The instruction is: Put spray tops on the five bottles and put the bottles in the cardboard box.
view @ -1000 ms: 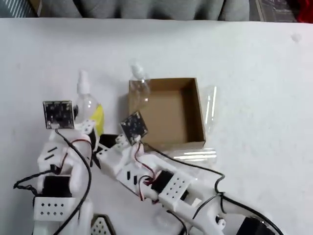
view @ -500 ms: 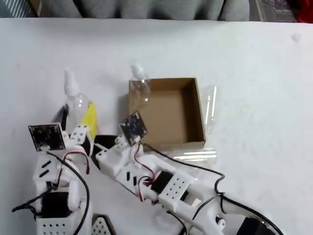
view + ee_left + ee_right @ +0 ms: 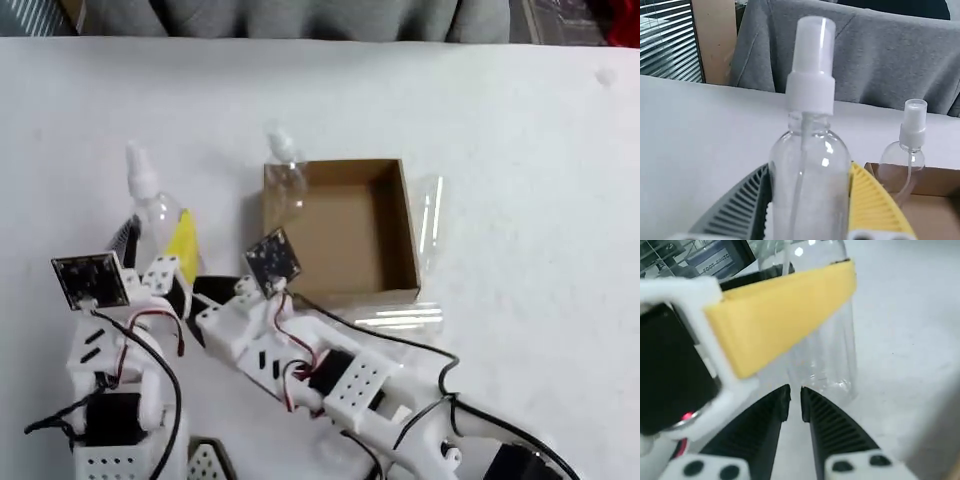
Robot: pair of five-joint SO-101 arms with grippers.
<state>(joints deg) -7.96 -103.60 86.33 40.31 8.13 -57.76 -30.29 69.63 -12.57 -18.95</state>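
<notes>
A clear bottle (image 3: 152,208) with a white spray top (image 3: 811,65) stands upright between the grey and yellow fingers (image 3: 183,240) of my left gripper (image 3: 152,238), which is shut on it, left of the cardboard box (image 3: 392,232). In the left wrist view the bottle (image 3: 810,170) rises straight up from my left gripper (image 3: 807,202). My right gripper (image 3: 205,291) sits low by that bottle's base, between it and the box. Its black fingers (image 3: 827,422) are together with nothing between them, just short of the bottle (image 3: 827,335). A second capped bottle (image 3: 284,170) stands at the box's far left corner.
Two clear bottles lie on the white table, one along the box's right side (image 3: 430,215) and one by its near right corner (image 3: 400,318). The right arm's white body (image 3: 340,375) and cables cross the near table. A grey chair back (image 3: 865,55) stands beyond the far edge.
The left gripper has carried its bottle leftward and back towards the near edge, away from the box. The right arm has stayed where it was.
</notes>
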